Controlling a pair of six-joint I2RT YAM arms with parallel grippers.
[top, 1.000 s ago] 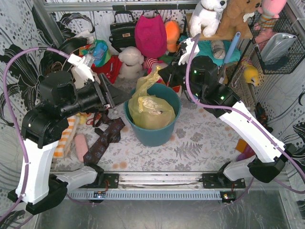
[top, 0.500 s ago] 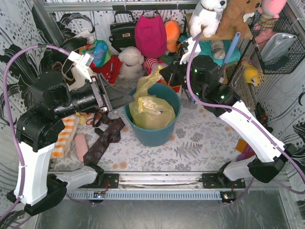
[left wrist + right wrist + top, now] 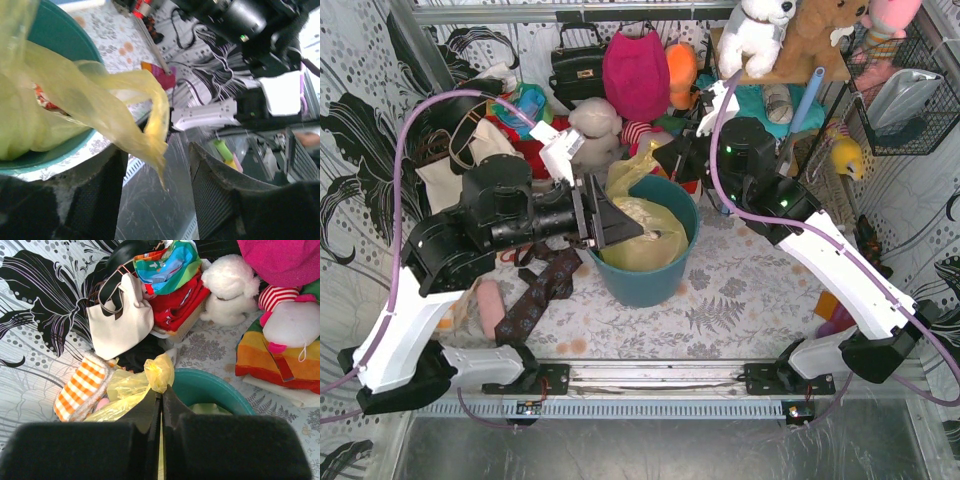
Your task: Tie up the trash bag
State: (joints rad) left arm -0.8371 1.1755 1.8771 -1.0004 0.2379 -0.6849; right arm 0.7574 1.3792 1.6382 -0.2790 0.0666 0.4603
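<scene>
Where the overhead camera looks down, the trash bag sits inside the teal bin at mid-table. The left gripper is spread wide over the bin's left rim, and the right gripper pinches a raised yellow flap at the far rim. Seen from the left wrist, both fingers stand well apart, with a twisted strip of the bag drooping between them, while from the right wrist the fingers are clamped together on a bunched tip of the bag above the bin, a cream tote lying beyond.
</scene>
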